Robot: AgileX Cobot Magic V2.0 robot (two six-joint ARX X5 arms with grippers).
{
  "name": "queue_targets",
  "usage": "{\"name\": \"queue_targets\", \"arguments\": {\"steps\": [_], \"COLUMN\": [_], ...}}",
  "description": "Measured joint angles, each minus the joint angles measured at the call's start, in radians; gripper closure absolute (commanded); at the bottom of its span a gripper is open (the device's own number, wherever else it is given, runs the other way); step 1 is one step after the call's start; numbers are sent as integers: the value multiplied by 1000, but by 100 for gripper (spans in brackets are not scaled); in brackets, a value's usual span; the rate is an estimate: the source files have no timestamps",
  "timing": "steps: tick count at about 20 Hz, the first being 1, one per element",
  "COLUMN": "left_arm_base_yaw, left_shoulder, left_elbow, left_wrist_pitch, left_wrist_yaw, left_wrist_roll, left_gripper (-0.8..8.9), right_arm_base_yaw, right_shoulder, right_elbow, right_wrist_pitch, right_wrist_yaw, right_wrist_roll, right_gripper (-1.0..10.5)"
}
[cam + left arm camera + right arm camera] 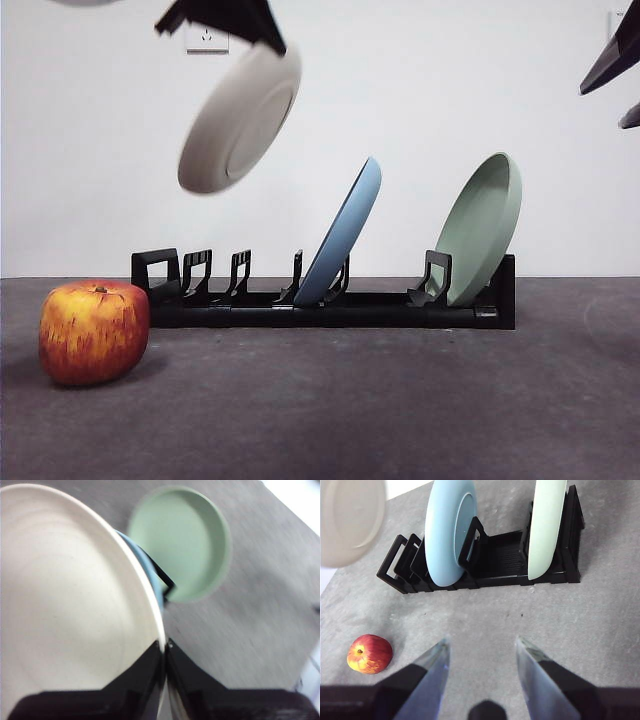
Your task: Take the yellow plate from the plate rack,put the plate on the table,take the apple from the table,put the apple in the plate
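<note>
My left gripper is shut on the rim of the yellow plate and holds it tilted in the air, high above the left end of the plate rack. The cream plate fills much of the left wrist view and shows in the right wrist view. The apple sits on the table at the front left, beside the rack's left end; it also shows in the right wrist view. My right gripper is open and empty, held high over the table in front of the rack.
A light blue plate leans in the rack's middle slots and a sage green plate stands at its right end. Both show in the right wrist view, blue and green. A wall socket is on the white wall behind.
</note>
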Motion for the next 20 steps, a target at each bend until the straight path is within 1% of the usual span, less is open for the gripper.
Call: {"name": "queue_targets", "arguments": {"steps": [4,6,7,8,10,12,13,14,16,20], "left_arm_base_yaw": [-124,-211,-279,-329,-453,-575,-634,-673,-725,-734], "left_shoulder": [-68,-99,-106,-106,-103,-103,-103,-103,-103,-80], "left_elbow": [24,24,24,24,18,-13,-48,-82,-171,-402], "left_wrist_pitch": [-257,-375,-407,-407,-388,-328,-278,-247,-175,64], "left_wrist_yaw": [-8,-80,-155,-202,-287,-391,-449,-486,-533,-558], "left_wrist_roll": [107,149,157,158,151,115,90,73,45,12], "left_gripper": [820,820,820,820,820,821,821,821,821,822], "right_arm_base_yaw": [0,0,-1,-1,-1,-1,-1,-1,-1,-6], "right_shoulder": [0,0,0,0,0,0,-1,-2,-3,-4], "right_elbow": [0,0,0,0,0,0,0,0,3,45], "right_wrist_pitch": [0,2,2,5,6,8,8,8,7,8], "right_wrist_yaw": [1,4,5,11,27,38,60,80,103,105], "right_wrist_roll": [0,0,0,0,0,0,0,0,0,0], "right_gripper": [725,725,725,725,725,725,725,725,725,725]}}
